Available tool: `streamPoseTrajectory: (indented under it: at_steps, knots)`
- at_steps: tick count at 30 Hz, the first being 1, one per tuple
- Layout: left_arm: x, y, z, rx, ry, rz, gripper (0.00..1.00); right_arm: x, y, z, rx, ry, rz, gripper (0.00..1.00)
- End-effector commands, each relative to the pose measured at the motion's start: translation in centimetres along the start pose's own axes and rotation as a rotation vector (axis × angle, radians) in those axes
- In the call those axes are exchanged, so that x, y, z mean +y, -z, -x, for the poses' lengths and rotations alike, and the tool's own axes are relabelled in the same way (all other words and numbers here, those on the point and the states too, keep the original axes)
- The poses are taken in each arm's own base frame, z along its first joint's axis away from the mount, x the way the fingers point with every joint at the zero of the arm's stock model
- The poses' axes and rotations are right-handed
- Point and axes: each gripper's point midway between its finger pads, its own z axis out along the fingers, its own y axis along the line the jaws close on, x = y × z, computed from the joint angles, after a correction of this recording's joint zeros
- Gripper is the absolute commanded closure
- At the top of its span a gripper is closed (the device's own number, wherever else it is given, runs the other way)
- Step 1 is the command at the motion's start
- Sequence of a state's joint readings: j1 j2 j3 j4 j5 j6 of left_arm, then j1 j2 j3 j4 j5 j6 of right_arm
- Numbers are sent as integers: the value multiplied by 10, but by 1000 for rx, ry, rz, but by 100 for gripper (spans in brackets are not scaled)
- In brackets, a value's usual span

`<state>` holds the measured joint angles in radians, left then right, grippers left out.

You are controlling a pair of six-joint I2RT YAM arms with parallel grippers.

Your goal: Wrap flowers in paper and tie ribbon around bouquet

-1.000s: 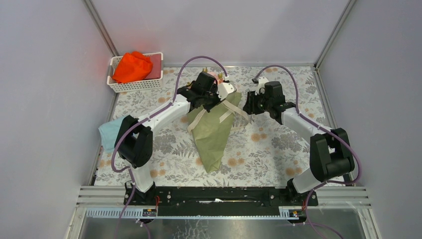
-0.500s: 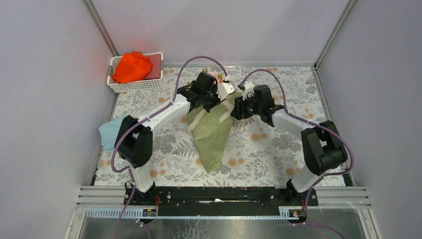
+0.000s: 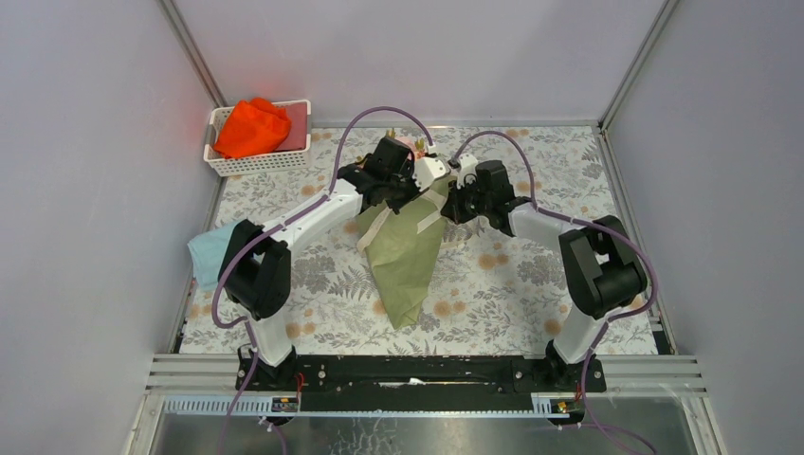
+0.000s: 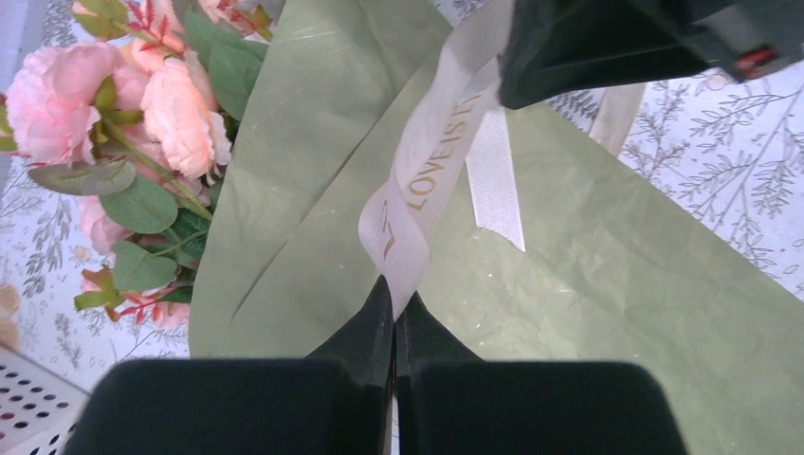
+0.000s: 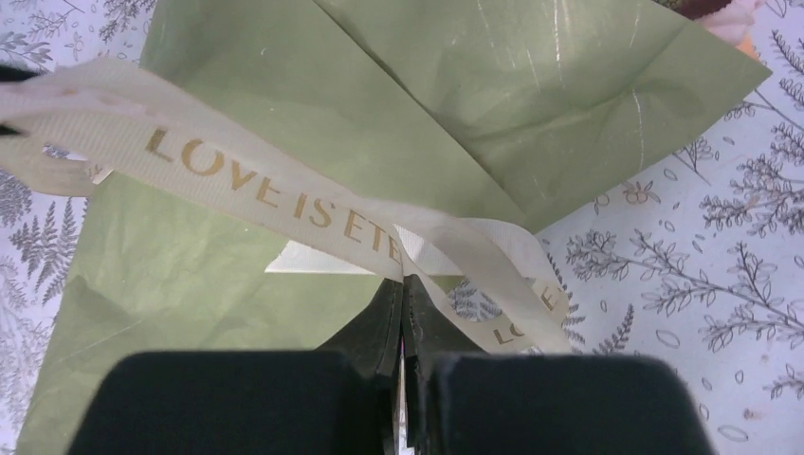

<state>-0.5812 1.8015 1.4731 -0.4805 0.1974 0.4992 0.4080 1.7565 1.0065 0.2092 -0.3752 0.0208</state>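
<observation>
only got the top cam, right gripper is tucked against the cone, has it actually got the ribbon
Observer: Yes. In the right wrist view the right gripper is shut on the ribbon, pinching it just above the green paper.
Operator: and the left one
Observer: Its wrist view shows the left gripper shut on a folded bend of the same ribbon.
Operator: any print on it
Observer: Gold capitals. "LOVE IS" reads clearly in both wrist views.
</observation>
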Motion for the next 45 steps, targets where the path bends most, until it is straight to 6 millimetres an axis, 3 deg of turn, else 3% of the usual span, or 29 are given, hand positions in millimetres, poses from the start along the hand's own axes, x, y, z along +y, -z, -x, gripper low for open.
streamPoseTrajectory:
  at_steps: [1,4,6,8,11,13,16,20,24,27,35,41,43,45]
  knots:
    - [33,4,0,15,8,156,100,13,29,32,-47,2,-15,100]
    - [40,-7,-5,46,10,186,100,33,41,21,-17,-44,54,100]
    - [34,-11,-6,58,14,145,100,49,43,12,17,-93,138,100]
    - [25,-11,-5,59,24,86,68,60,43,3,59,-139,198,100]
    - [13,0,-5,54,11,23,37,52,36,-7,88,-168,165,100]
    - [14,14,-8,61,8,24,24,47,33,-10,103,-174,143,100]
    - [26,40,-21,76,33,65,16,49,31,-8,99,-180,156,100]
    - [37,54,-59,133,65,108,20,48,28,-8,104,-184,158,100]
    - [54,49,-97,184,145,123,40,49,28,-9,107,-184,165,100]
    - [56,39,-112,210,202,77,43,49,28,-8,108,-186,165,100]
    - [37,22,-119,205,257,-60,41,48,28,-10,113,-184,157,100]
    - [31,15,-129,232,281,-87,63,47,28,-11,116,-182,155,100]
    - [25,14,-132,244,288,-118,63,48,28,-10,113,-180,157,100]
    - [19,16,-132,244,292,-144,55,48,29,-9,112,-178,158,100]
